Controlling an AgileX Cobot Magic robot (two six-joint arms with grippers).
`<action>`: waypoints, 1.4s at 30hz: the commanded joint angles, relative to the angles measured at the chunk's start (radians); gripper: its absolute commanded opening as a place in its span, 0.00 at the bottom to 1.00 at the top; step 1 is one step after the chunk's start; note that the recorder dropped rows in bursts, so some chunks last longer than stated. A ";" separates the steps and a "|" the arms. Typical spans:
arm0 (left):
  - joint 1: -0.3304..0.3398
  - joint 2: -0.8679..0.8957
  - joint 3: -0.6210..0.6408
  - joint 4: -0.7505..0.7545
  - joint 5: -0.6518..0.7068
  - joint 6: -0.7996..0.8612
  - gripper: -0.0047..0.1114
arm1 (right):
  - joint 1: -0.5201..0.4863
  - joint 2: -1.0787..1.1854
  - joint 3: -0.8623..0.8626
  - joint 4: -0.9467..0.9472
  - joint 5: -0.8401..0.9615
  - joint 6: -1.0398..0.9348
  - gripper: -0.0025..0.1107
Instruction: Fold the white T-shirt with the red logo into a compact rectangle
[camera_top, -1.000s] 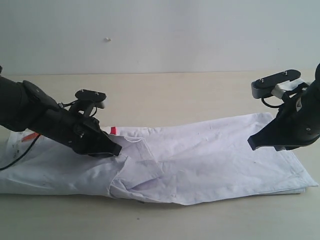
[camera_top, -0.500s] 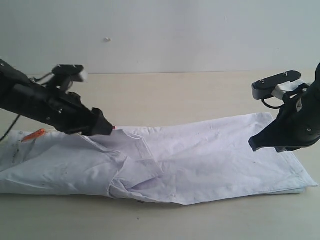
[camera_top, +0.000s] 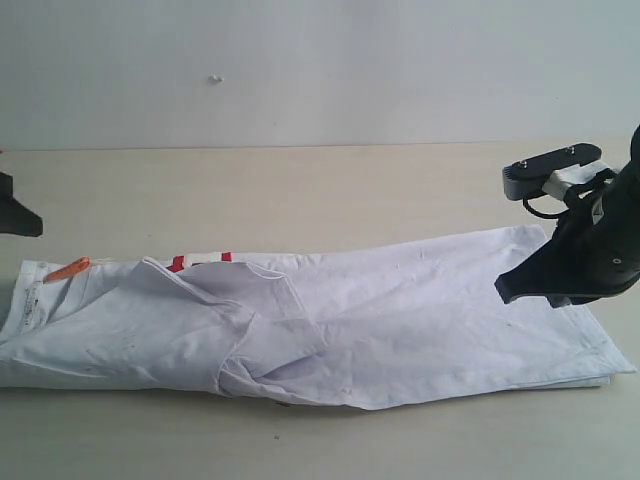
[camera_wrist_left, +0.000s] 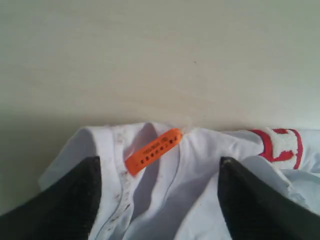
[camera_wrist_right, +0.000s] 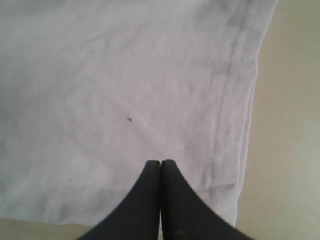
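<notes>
White T-shirt (camera_top: 420, 320) lying folded lengthwise on the tabletop (camera_top: 300, 190), left end effector (camera_wrist_left: 159, 167) hanging spread wide near the orange neck tag (camera_wrist_left: 152, 150), gripping nothing, right end effector (camera_wrist_right: 160, 164) hovering pressed together over the hem, empty

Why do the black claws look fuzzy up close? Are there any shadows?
Left wrist view: the left gripper sits near the lens, so its edges go soft; the orange tag looks sharper. Right wrist view: the right gripper is soft too, while the white T-shirt shows clear stitching. Exterior view: even light, no glare, a thin shadow under the shirt's front edge.
</notes>
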 joint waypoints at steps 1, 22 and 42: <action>0.041 -0.007 0.059 0.001 -0.021 -0.009 0.63 | -0.005 -0.010 0.002 0.004 0.004 -0.010 0.02; 0.041 0.155 0.078 0.046 -0.049 0.078 0.76 | -0.005 -0.010 0.002 0.031 0.017 -0.033 0.02; 0.039 0.157 0.078 -0.059 0.283 0.156 0.04 | -0.005 -0.010 0.002 0.031 0.014 -0.033 0.02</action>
